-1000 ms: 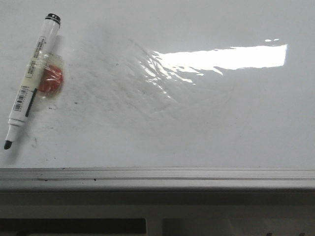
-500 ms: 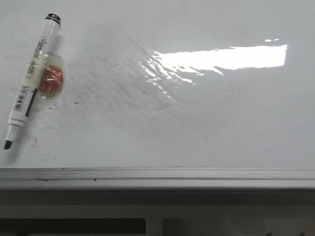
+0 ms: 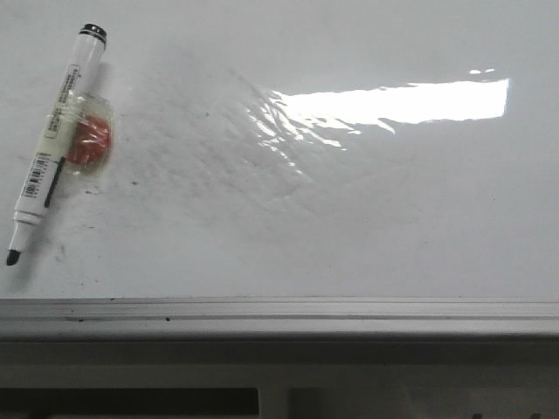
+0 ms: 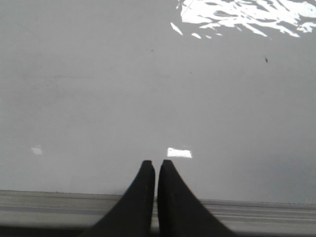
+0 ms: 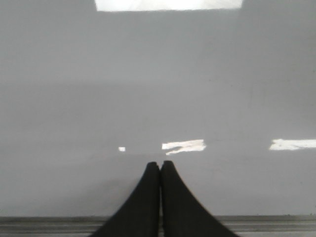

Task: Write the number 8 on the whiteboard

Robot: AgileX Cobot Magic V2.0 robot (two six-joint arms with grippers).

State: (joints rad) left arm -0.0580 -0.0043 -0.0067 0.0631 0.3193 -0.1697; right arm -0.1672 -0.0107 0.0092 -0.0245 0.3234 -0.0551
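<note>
While both grippers' jaws sit closed and empty, the light, slippery marker [image 3: 54, 144] awaits a mid-barrel grasp on the whiteboard [image 3: 349, 218].

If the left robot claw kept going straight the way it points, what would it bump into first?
Probably nothing for a while. The shut left gripper points out over the glossy white whiteboard, and only bare board with bright glare shows ahead. How high it hovers above the board is unclear.
</note>
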